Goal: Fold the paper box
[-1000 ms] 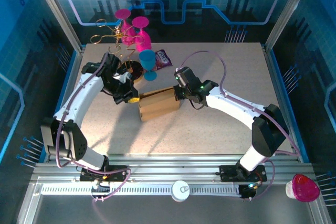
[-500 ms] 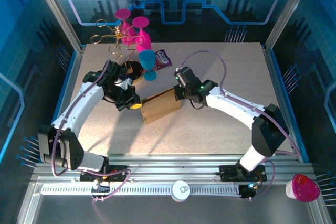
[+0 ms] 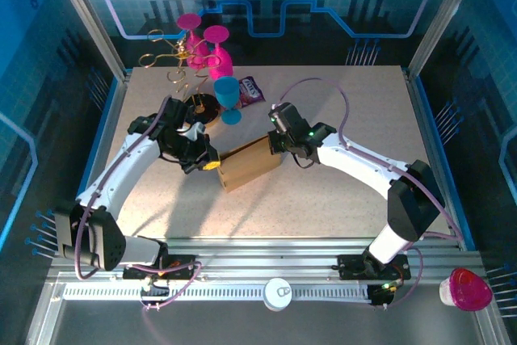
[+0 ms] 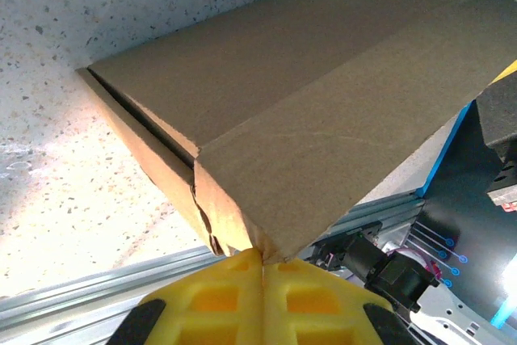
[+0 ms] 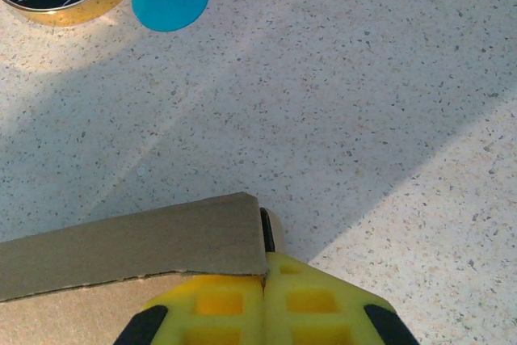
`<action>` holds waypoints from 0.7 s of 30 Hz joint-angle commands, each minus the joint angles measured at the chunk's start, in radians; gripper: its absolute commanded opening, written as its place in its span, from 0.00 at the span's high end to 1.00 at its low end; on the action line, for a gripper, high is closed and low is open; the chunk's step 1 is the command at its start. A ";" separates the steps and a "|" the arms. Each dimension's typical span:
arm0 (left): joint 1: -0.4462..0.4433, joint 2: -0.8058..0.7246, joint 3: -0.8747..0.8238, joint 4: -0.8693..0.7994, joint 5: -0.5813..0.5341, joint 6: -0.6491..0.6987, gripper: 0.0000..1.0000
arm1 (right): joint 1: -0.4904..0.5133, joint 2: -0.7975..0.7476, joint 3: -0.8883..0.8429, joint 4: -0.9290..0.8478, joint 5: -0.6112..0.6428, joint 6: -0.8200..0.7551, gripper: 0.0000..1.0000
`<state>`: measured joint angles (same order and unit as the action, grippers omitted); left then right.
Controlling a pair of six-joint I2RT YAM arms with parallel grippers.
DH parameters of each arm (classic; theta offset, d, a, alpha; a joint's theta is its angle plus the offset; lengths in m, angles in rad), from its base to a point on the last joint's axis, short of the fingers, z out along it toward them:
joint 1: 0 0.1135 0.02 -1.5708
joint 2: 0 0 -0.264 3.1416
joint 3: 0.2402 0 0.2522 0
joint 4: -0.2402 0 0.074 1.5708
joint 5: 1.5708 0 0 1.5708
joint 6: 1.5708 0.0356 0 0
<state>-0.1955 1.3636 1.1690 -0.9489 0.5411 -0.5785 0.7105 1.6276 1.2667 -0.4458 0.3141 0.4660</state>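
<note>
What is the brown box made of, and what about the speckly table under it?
The flat brown box looks like plain cardboard with a dull, matte finish: it is unprinted, creased along fold lines, and ragged and fibrous at one corner in the left wrist view. The pale speckled table looks smooth with dark flecks, perhaps laminate or a stone-like composite; the pictures leave open which.

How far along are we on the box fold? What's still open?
Done: the paper box stands as a rectangular body with its top panel folded over. In hand: the left tool and right tool, both shut, sit against its opposite ends. Left: near the left tool a dark seam gapes along one side and the corner looks ragged, so that end likely needs closing.
</note>
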 commanded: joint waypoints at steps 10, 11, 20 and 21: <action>-0.037 -0.079 -0.163 0.197 0.032 -0.067 1.00 | 0.009 0.040 -0.031 -0.102 -0.103 0.028 1.00; -0.041 -0.087 -0.179 0.211 0.024 -0.072 1.00 | 0.009 0.040 -0.032 -0.101 -0.104 0.028 1.00; -0.050 -0.136 -0.233 0.262 0.004 -0.114 1.00 | 0.008 0.025 -0.044 -0.101 -0.101 0.022 1.00; -0.050 -0.136 -0.225 0.258 0.002 -0.115 1.00 | 0.006 0.023 -0.044 -0.102 -0.101 0.022 1.00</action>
<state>-0.2226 1.2163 0.9581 -0.7040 0.5541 -0.6567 0.7059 1.6272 1.2633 -0.4408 0.3077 0.4717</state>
